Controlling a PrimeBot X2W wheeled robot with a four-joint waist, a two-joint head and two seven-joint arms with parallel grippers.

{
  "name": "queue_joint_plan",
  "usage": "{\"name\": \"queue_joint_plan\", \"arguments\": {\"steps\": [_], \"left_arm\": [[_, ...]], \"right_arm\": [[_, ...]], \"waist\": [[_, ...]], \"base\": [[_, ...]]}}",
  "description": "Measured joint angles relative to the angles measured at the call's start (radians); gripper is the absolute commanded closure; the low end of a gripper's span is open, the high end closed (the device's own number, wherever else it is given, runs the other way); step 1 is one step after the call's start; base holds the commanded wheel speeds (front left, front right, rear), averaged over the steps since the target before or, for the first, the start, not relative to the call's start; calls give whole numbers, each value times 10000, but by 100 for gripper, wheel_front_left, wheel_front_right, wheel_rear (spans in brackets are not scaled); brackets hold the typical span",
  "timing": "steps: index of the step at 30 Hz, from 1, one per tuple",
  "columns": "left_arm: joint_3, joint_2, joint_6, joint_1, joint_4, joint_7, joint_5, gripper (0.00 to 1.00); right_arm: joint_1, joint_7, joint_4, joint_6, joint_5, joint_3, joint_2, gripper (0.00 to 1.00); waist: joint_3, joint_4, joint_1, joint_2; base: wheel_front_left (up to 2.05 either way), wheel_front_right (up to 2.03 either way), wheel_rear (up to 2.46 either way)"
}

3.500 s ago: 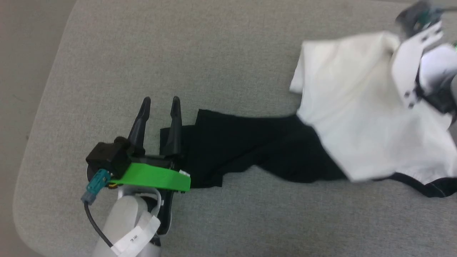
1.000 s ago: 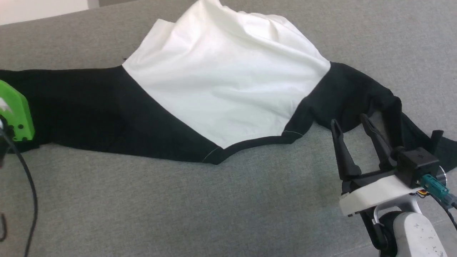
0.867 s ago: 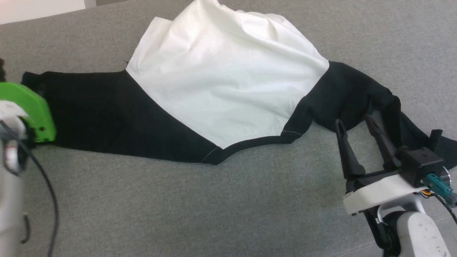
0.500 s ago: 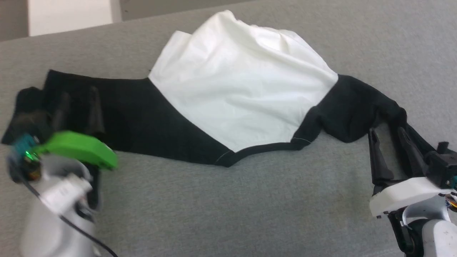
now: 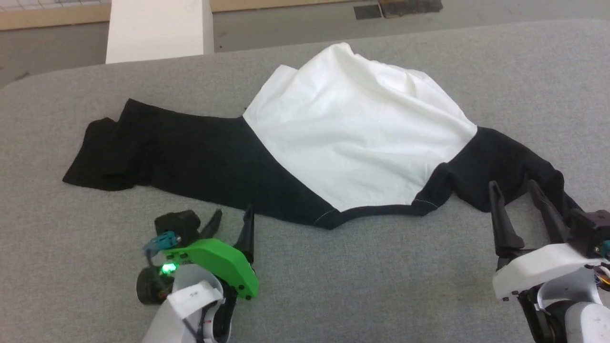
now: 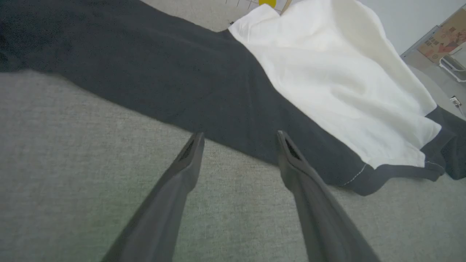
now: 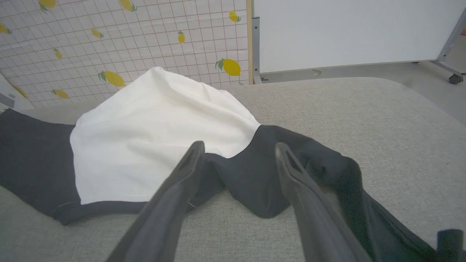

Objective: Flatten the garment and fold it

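End of garment [image 5: 362, 138] (behind right gripper [image 5: 511, 184])

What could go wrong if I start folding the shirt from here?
1. The garment has a humped, wrinkled white panel; folding now would likely lock creases in.
2. The sleeve at the open right gripper lies bunched; a pinch there may catch several layers.
3. The other sleeve's end is doubled over, and the open left gripper holds nothing, so a careless regrasp could drag the cloth askew.
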State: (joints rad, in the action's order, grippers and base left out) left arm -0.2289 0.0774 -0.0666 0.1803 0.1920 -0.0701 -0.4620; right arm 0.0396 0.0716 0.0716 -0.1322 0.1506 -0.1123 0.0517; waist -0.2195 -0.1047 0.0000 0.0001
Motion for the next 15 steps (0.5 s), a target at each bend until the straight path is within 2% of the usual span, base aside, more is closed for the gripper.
{"name": "queue_joint_plan", "arguments": {"steps": [6, 15], "left_arm": [[-151, -23, -587, 163, 500, -1406, -42, 0], [-105, 0, -817, 1110, 1051, -2468, -234, 0]], "right_arm": [[-32, 0, 86, 0, 10, 107, -2, 0], [-80, -15, 104, 0, 155, 159, -2, 0]], "waist": [[46, -205, 0, 0], [-62, -598, 0, 0]], "base": [[0, 0, 0], [0, 0, 0]]}}
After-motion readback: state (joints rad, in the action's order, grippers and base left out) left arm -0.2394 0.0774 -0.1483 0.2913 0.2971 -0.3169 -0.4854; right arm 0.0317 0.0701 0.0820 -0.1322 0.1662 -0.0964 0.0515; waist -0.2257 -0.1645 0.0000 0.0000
